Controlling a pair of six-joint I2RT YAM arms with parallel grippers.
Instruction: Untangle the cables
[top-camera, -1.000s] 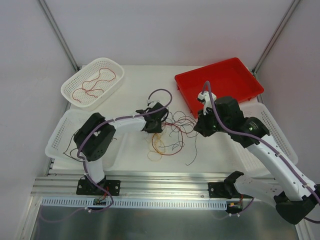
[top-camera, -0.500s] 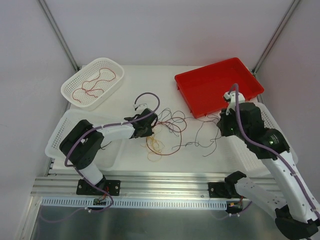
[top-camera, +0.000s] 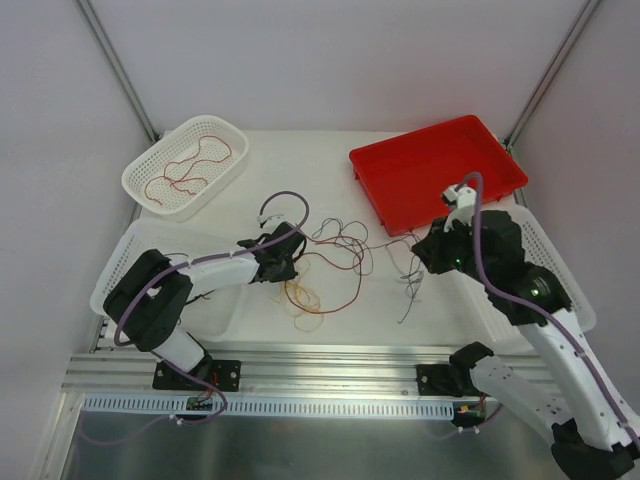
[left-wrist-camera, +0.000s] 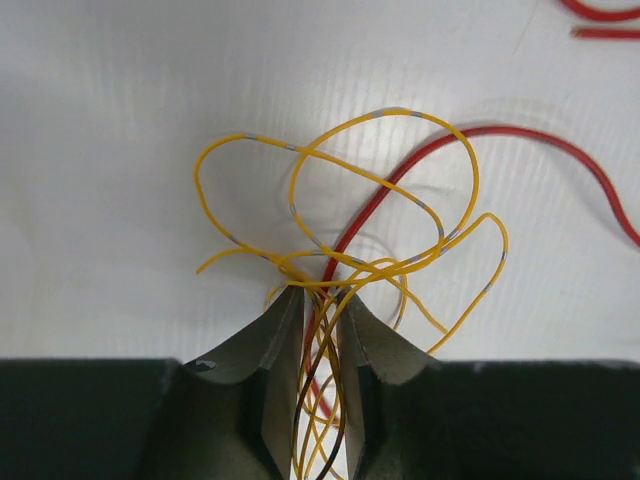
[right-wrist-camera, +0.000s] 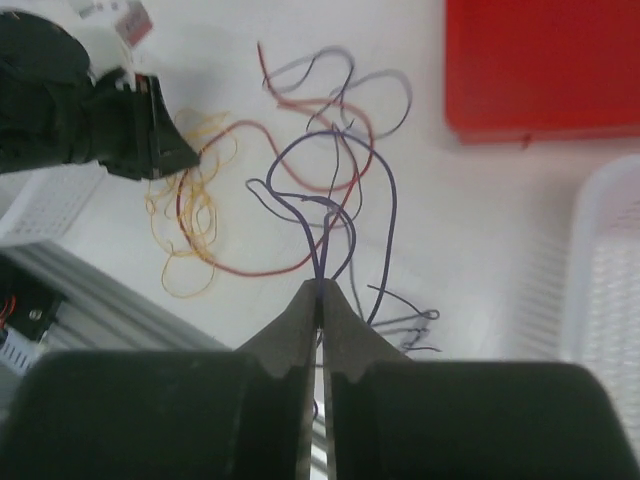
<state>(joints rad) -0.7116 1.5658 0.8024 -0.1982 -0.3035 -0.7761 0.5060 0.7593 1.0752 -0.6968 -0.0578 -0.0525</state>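
My left claw (left-wrist-camera: 318, 300) is clenched on a bunch of yellow cables (left-wrist-camera: 325, 270) and a red cable (left-wrist-camera: 380, 190). Their loops fan outward from the grip, lying on the bench (left-wrist-camera: 100, 100). My right claw (right-wrist-camera: 320, 295) grasps dark purple cables (right-wrist-camera: 322, 262), pinched tight, running lengthwise straight ahead toward the loose tangle (top-camera: 340, 250) at mid-bench between my arms.

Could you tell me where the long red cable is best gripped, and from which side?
Probably at its bare outer arc: the long thin red cable lies flat and alone there on the white table, clear of the thin yellow looped cables. Come straight down from above, fingers straddling the wire crosswise.
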